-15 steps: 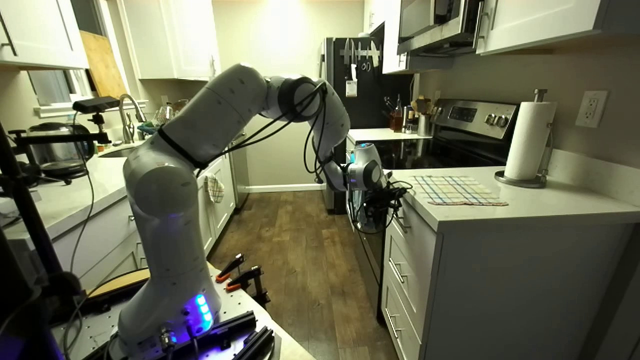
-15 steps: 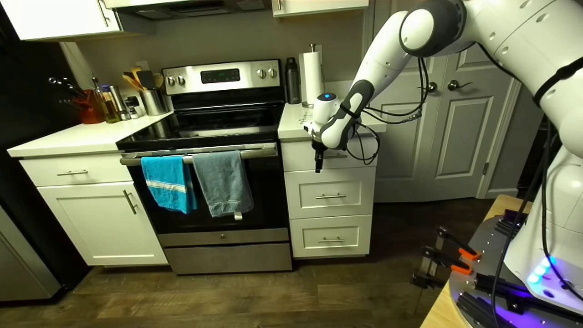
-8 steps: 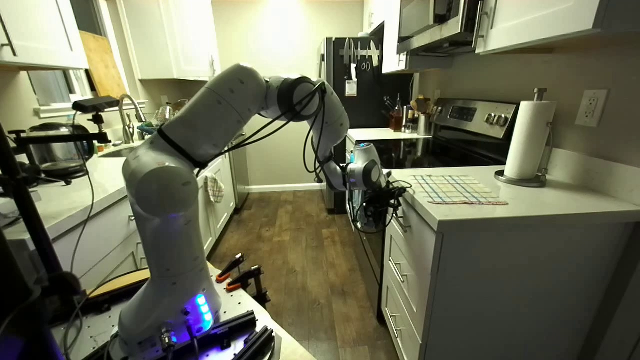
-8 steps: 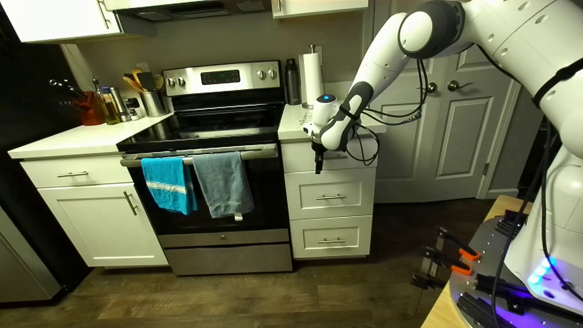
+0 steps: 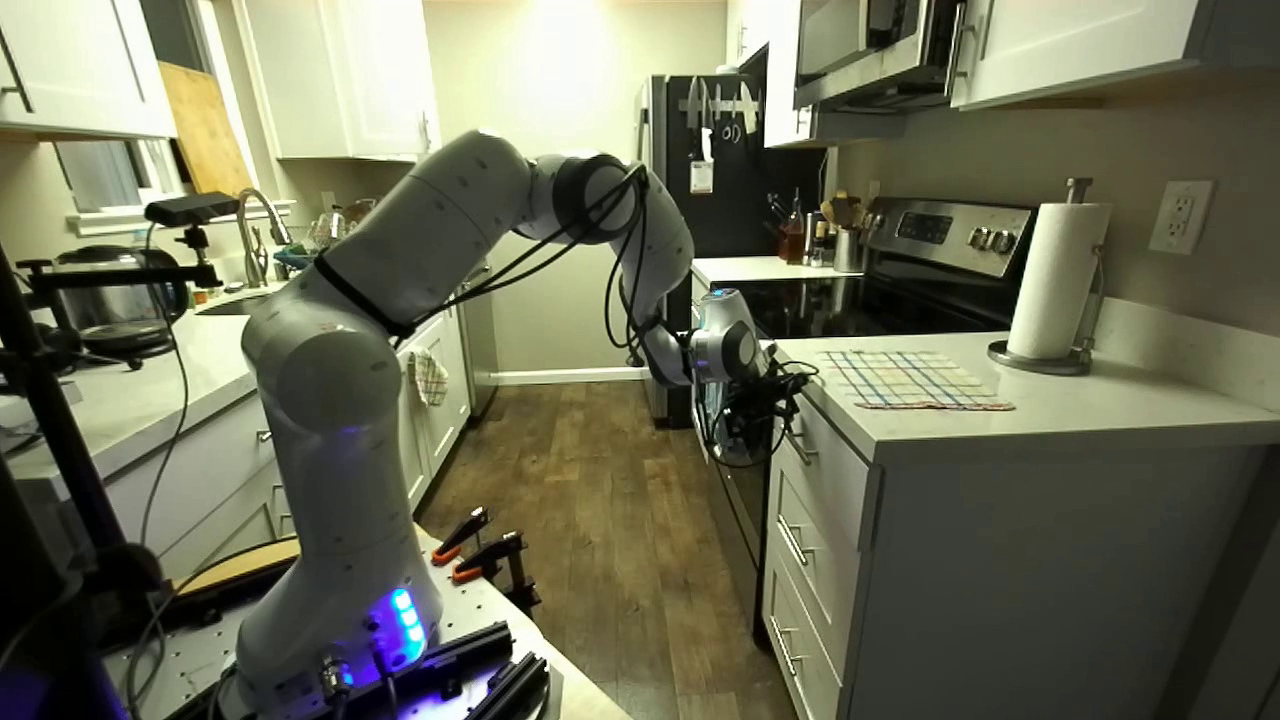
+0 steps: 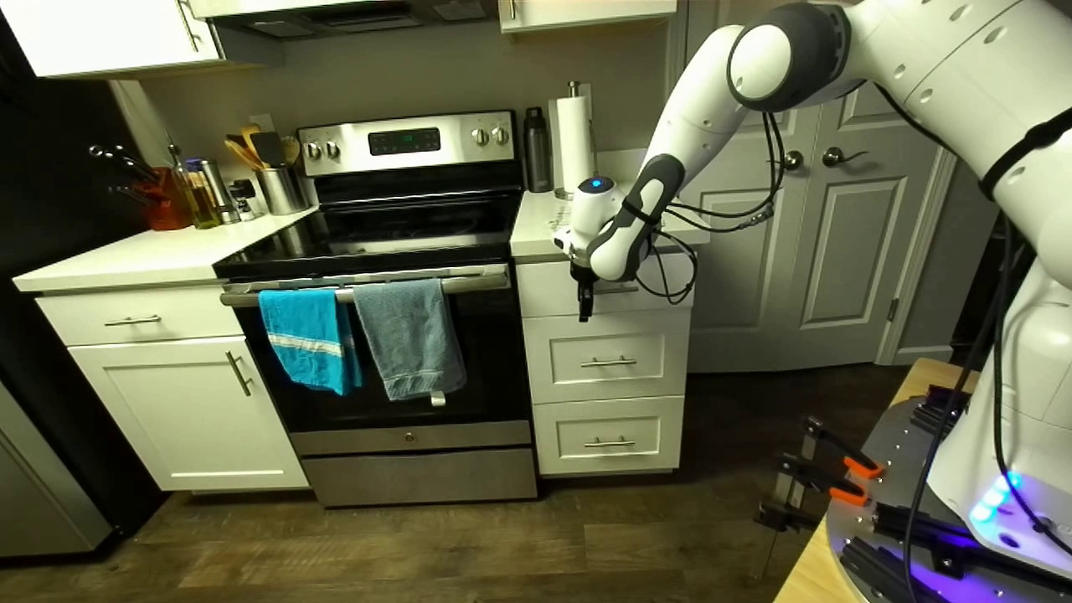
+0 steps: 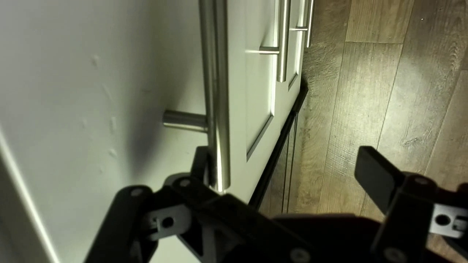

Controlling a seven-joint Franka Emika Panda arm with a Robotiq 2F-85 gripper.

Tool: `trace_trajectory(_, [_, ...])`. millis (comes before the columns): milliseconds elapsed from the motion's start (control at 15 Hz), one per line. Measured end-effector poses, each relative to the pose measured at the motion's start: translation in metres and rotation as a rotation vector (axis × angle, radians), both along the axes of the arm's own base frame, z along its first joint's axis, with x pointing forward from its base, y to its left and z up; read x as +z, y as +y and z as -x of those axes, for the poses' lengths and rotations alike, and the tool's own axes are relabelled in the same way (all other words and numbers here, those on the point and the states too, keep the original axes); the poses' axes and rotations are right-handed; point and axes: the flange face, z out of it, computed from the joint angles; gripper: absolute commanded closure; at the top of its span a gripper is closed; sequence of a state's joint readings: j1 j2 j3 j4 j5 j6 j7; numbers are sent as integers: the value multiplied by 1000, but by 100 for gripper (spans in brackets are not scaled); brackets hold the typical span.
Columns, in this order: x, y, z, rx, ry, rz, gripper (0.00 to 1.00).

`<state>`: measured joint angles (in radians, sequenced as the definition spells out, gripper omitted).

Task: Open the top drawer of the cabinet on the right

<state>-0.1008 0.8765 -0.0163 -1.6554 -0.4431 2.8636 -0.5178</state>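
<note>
The cabinet's white top drawer (image 5: 838, 475) is just under the counter, open by a narrow gap in an exterior view. Its front (image 6: 544, 289) is partly covered by the arm in an exterior view. Its bar handle (image 7: 216, 91) runs down the wrist view, where the drawer front (image 7: 84, 84) fills the left side. My gripper (image 7: 283, 157) is open, with its fingers wide apart. One finger (image 7: 199, 160) sits behind the handle's end, between bar and drawer front. The other finger (image 7: 378, 179) is out over the floor. The gripper (image 6: 584, 311) points down in an exterior view.
Two lower drawers with bar handles (image 6: 609, 362) (image 6: 610, 441) are below. The stove (image 6: 385, 352) with two towels on its rail stands beside the cabinet. A checkered cloth (image 5: 915, 380) and a paper towel roll (image 5: 1060, 280) are on the counter.
The arm and gripper have moved slightly away from the cabinet. The top drawer's front has come out a little with them, and its edge now stands proud of the cabinet side.
</note>
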Motion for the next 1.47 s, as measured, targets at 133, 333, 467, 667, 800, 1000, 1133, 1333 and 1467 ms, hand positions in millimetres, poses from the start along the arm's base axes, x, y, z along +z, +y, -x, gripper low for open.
trace_trajectory(133, [0, 0, 0, 12, 2, 5, 0])
trace_trajectory(333, [0, 0, 1, 16, 3, 6, 0])
trace_trajectory(467, [0, 0, 0, 16, 3, 4, 0])
trace_trajectory(667, [0, 0, 0, 14, 2, -1, 0])
trace_trajectory(800, [0, 0, 0, 14, 1, -4, 0])
trace_trajectory(1000, [0, 0, 1, 22, 3, -1, 0])
trace_trajectory(1133, [0, 0, 1, 28, 4, 2, 0])
trace_trajectory(1333, [-1, 0, 1, 41, 6, 10, 0])
trace_trajectory(1467, [-1, 0, 1, 51, 7, 16, 0])
